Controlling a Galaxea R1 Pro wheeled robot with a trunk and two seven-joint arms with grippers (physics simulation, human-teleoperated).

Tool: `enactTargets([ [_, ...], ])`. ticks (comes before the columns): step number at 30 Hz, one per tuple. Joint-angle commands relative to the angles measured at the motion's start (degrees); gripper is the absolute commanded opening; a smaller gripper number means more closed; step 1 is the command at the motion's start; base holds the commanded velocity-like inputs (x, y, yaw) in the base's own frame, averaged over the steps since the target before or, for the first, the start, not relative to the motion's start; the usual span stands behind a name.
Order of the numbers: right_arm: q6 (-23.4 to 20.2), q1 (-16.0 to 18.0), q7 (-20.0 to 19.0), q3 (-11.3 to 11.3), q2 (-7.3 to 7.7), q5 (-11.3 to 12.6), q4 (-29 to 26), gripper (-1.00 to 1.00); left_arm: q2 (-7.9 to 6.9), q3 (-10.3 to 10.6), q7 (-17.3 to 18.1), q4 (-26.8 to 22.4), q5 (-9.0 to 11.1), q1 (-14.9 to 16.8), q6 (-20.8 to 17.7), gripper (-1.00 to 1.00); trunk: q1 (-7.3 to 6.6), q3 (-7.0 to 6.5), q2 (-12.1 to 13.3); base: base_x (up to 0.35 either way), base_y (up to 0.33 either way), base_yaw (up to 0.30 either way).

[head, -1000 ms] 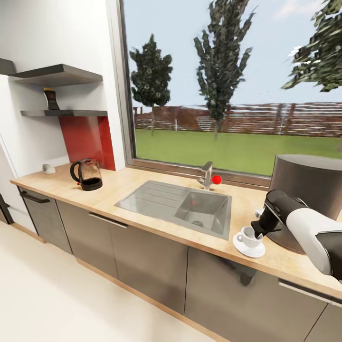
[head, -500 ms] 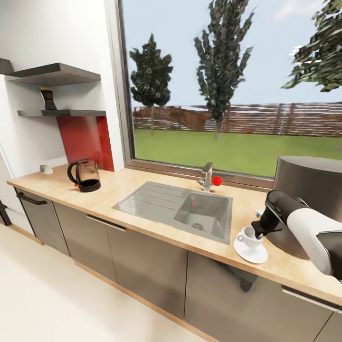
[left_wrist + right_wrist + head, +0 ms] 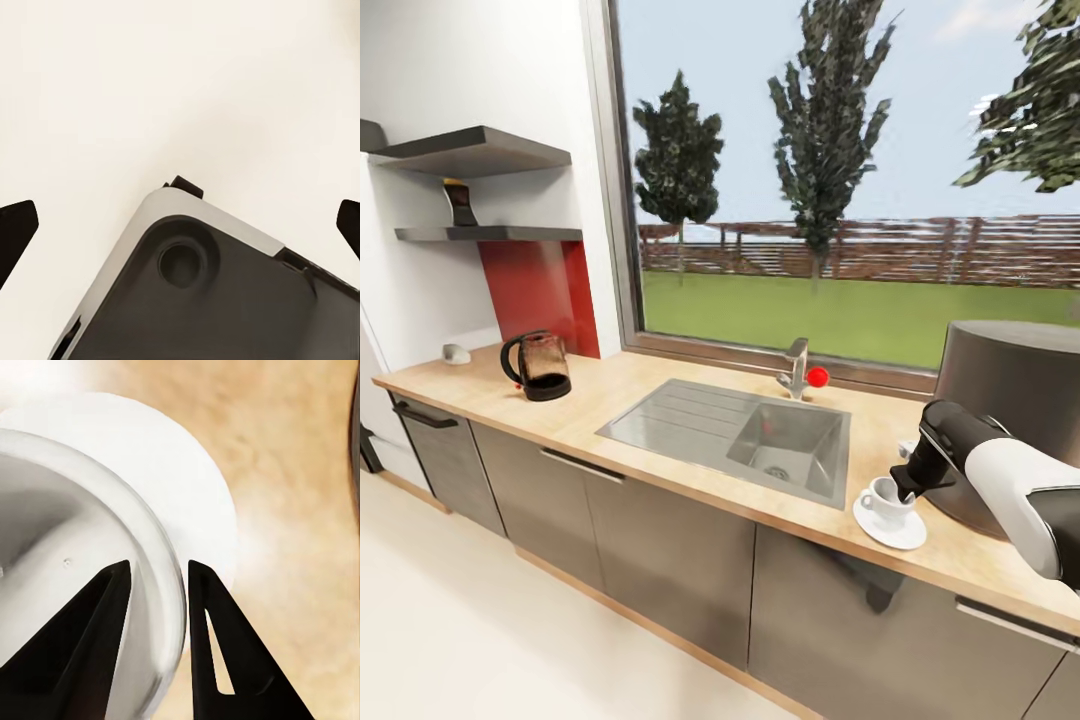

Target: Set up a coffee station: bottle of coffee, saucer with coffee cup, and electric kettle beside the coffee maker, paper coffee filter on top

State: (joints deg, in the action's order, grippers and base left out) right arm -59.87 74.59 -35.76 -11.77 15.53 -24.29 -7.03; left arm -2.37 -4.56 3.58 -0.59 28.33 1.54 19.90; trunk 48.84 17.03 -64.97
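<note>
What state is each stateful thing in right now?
coffee cup: upright on the saucer, rim between the right gripper's fingers
saucer: flat on the countertop beside the coffee maker
right gripper: shut on the cup rim
left gripper: open, empty
electric kettle: upright, far along the countertop

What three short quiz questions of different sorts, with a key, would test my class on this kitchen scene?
1. True or false: the coffee cup stands on the saucer.
2. The right pincer straddles: A) the cup's rim, B) the faucet, C) the kettle's handle.
3. Fill in: the electric kettle stands on the countertop to the ___ of the sink in the head view.

Key: 1 true; 2 A; 3 left.
</note>
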Motion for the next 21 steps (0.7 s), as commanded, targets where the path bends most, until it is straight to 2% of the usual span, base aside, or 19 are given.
enactTargets([
  [1, -0.1, 0.0, -0.6, -0.3, 0.02, -0.3, -0.1, -1.0, 0.0, -0.5, 0.4, 0.1, 0.1, 0.0, 0.1, 1.0, 0.23, 0.26, -0.5, 0.0, 0.0, 0.0],
  [10, -0.1, 0.0, -0.5, -0.3, 0.03, -0.3, -0.1, -1.0, 0.0, -0.5, 0.4, 0.1, 0.1, 0.0, 0.1, 1.0, 0.23, 0.26, -0.5, 0.0, 0.0, 0.0],
  [15, -0.1, 0.0, -0.3, -0.3, 0.03, -0.3, -0.1, -1.0, 0.0, -0.5, 0.4, 0.1, 0.1, 0.0, 0.1, 1.0, 1.33, 1.16, -2.5, 0.0, 0.0, 0.0],
  [21, -0.1, 0.0, -0.1, -0.3, 0.03, -0.3, -0.1, -1.0, 0.0, -0.5, 0.4, 0.1, 0.1, 0.0, 0.1, 1.0, 1.33, 1.16, -2.5, 0.0, 0.0, 0.0],
])
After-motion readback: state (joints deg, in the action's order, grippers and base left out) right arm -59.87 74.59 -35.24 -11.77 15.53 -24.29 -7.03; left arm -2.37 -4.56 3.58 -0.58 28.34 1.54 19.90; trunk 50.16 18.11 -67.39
